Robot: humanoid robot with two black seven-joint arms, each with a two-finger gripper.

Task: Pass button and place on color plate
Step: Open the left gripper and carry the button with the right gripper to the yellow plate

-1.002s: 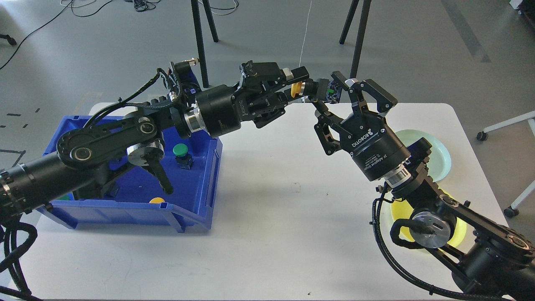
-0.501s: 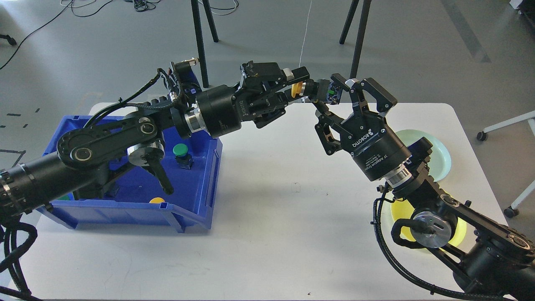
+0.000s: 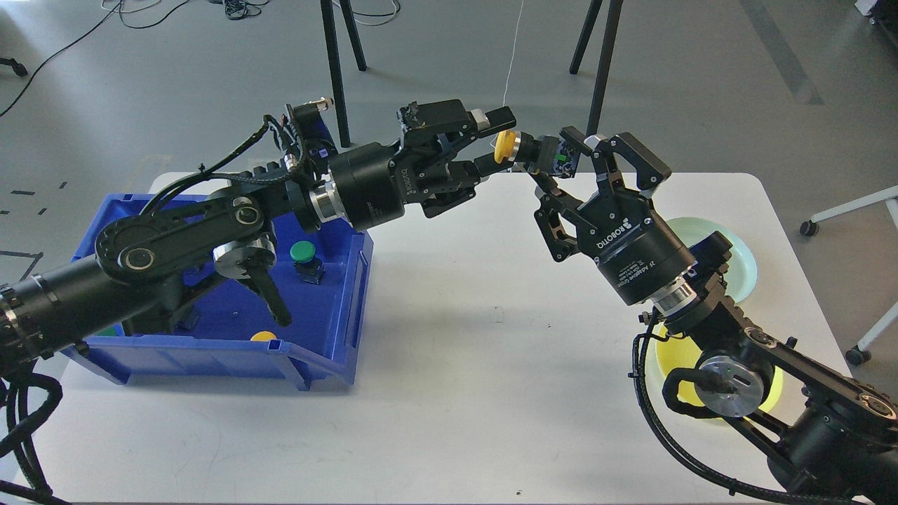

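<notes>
Mid-handover: the right gripper (image 3: 577, 146) jaws clench the yellow button (image 3: 523, 149), the left gripper (image 3: 496, 140) jaws released, yellow plate (image 3: 772, 382) pending.

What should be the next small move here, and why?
Probably the left end effector should draw back toward the blue bin: its fingers stand open around the yellow button, while the right end effector grips the button's black body.

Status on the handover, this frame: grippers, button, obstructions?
Left gripper open around yellow button. Right gripper shut on its base. Both mid-air above table. Nothing in the way.
</notes>
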